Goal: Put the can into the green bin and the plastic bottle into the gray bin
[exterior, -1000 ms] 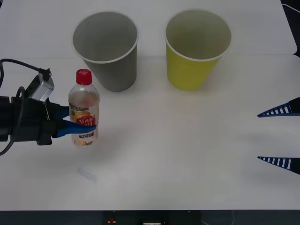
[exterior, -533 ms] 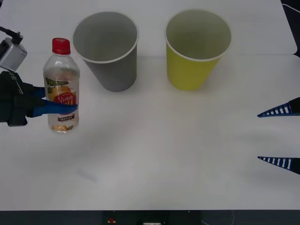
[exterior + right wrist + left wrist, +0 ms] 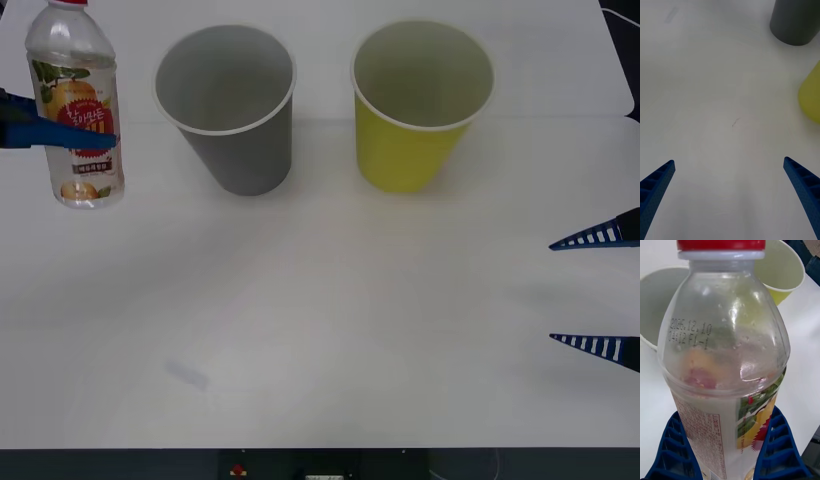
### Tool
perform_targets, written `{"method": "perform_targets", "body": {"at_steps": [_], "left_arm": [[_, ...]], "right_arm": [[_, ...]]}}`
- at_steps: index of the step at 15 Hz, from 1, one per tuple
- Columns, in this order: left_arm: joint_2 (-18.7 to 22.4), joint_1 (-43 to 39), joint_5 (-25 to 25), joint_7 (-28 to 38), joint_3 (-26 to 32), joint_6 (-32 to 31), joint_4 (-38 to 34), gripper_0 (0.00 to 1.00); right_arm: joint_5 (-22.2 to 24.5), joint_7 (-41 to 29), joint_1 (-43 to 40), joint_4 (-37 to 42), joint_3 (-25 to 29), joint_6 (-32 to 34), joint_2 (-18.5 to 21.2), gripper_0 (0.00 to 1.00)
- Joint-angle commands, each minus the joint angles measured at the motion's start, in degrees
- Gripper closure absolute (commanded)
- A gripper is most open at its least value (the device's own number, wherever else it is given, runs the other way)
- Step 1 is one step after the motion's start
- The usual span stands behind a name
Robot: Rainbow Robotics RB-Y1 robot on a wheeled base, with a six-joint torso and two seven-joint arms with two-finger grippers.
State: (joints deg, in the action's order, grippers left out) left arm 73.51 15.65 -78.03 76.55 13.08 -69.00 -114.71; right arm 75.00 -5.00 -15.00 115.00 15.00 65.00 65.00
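Note:
The plastic bottle (image 3: 75,110), clear with a red cap and an orange-and-yellow label, hangs upright in the air at the far left, left of the gray bin (image 3: 230,110). My left gripper (image 3: 60,133) is shut on its labelled middle; in the left wrist view the blue fingers (image 3: 778,450) clasp the plastic bottle (image 3: 724,363) from both sides. The gray bin (image 3: 655,303) stands open-mouthed behind it. My right gripper (image 3: 600,290) waits open at the right edge, well above the table. No can and no green bin are in view.
A yellow cup (image 3: 420,100) of the same size stands right of the gray bin, also seen as yellow cup (image 3: 810,99) beside the gray bin's base (image 3: 795,20). The white table (image 3: 330,320) stretches bare in front of both.
My left gripper has lifted the bottle off the table and carried it up and to the left. The right arm has stayed still.

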Motion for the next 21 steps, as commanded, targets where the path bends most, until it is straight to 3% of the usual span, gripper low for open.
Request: {"method": "perform_targets", "body": {"at_steps": [1, 4, 9, 15, 20, 21], "left_arm": [[0.41, 13.53, 0.07, 0.0, -10.62, 0.09, 7.48, 1.0], [-1.0, 29.61, -0.63, -0.18, -24.59, 0.7, 17.24, 1.0], [-7.33, 44.38, -2.74, -2.72, -38.66, 2.55, 31.65, 1.0], [-12.78, 51.59, -3.09, -4.39, -47.36, 5.8, 40.0, 1.0], [-13.83, 52.11, -2.83, -6.15, -47.88, 5.98, 41.67, 1.0], [-13.92, 52.11, -2.92, -6.24, -47.88, 5.98, 41.67, 0.23]], "right_arm": [[0.0, 0.0, 0.0, 0.0, 0.0, 0.0, 0.0, 0.0], [0.0, 0.0, 0.0, 0.0, 0.0, 0.0, 0.0, 0.0], [0.0, 0.0, 0.0, 0.0, 0.0, 0.0, 0.0, 0.0], [0.0, 0.0, 0.0, 0.0, 0.0, 0.0, 0.0, 0.0], [0.0, 0.0, 0.0, 0.0, 0.0, 0.0, 0.0, 0.0], [0.0, 0.0, 0.0, 0.0, 0.0, 0.0, 0.0, 0.0]]}}
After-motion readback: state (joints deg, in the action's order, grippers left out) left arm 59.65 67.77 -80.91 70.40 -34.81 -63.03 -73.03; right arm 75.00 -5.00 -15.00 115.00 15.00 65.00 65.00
